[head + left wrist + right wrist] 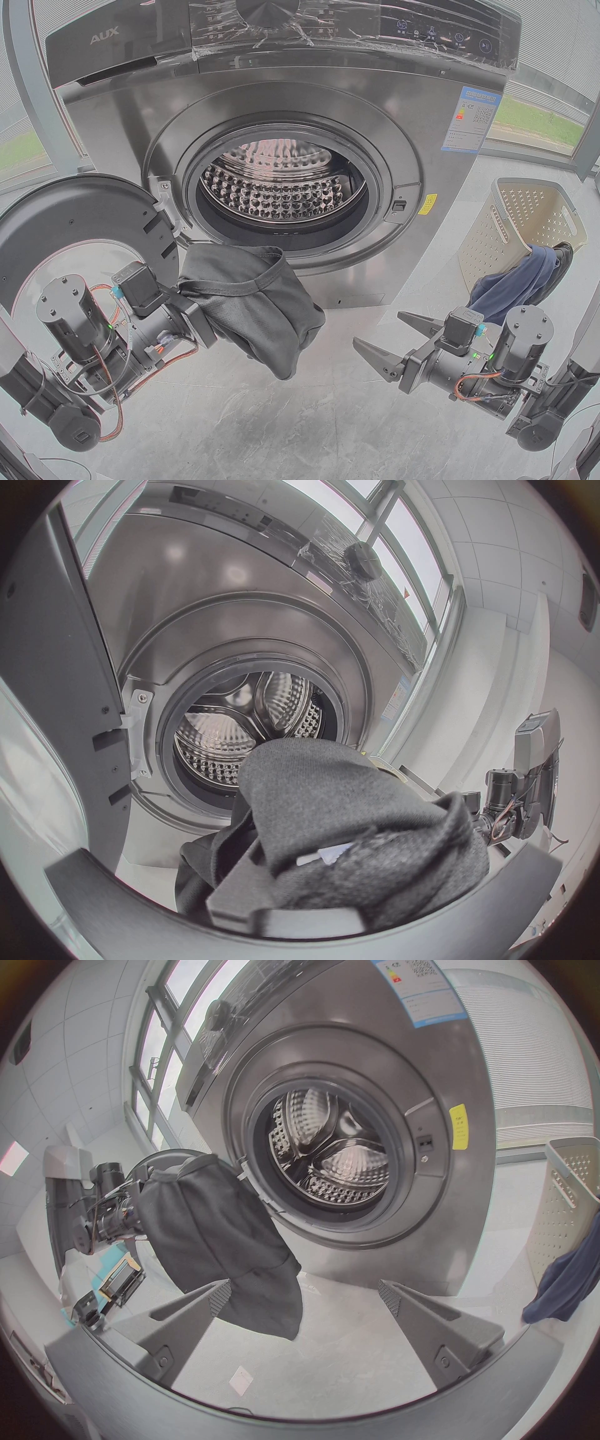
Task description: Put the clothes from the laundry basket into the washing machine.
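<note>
Limp grey garment (262, 306), dimpled steel drum (281, 187), perforated basket (531, 212)

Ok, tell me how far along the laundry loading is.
Done: door open; drum looks empty. In hand: left jaws hold a dark grey garment before the opening. Left: loading it, then the navy garment draped over the laundry basket; right jaws are open, empty.

Pale grey marbled floor (300, 406) carries washing machine (375, 100), door swung open. Perforated laundry basket (500, 237) stands near machine's right side. Small white scrap (240, 1380) lies on floor before machine.
</note>
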### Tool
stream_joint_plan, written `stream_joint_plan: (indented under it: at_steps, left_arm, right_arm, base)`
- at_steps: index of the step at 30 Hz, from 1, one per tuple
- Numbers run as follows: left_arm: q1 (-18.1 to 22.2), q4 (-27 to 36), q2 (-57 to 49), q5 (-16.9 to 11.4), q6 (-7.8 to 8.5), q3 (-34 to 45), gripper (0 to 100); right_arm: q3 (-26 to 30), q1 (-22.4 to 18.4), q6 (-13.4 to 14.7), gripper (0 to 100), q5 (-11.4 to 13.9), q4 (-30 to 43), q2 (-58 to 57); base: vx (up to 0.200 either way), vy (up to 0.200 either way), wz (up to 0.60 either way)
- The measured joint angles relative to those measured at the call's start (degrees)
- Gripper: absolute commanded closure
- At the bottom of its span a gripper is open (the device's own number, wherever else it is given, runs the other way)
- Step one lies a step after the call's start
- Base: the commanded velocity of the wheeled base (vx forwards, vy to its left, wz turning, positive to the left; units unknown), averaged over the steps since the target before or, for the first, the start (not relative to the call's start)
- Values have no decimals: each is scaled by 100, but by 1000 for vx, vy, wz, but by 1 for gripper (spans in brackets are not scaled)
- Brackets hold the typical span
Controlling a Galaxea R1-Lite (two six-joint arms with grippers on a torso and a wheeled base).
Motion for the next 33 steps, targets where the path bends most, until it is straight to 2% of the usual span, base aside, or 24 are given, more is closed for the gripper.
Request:
stream_joint_plan:
  at_steps: [3,10,14,18,23,28,33]
  left_arm:
    - [91,2,-37,-2,55,38,100]
    - [257,9,-41,4,354,121,100]
    - [384,9,-30,9,380,140,100]
    - [430,6,7,13,397,190,100]
    - [439,5,101,9,477,236,100]
    - [439,0,207,9,605,254,100]
    - [433,-2,291,9,621,256,100]
  right_arm:
    - [-5,22,69,0,-152,1,-41]
    - [-135,-132,143,0,-188,1,39]
    - [-188,-200,145,0,-232,1,85]
    - [-251,-197,154,0,-388,0,110]
    - [-276,-171,156,0,-407,1,118]
    - [-273,-165,149,0,-401,4,118]
    - [-251,-156,149,0,-395,6,121]
  base:
    - [0,0,0]
    - [0,0,0]
    - [0,0,0]
    - [200,0,0]
    - [200,0,0]
    - [0,0,0]
    - [0,0,0]
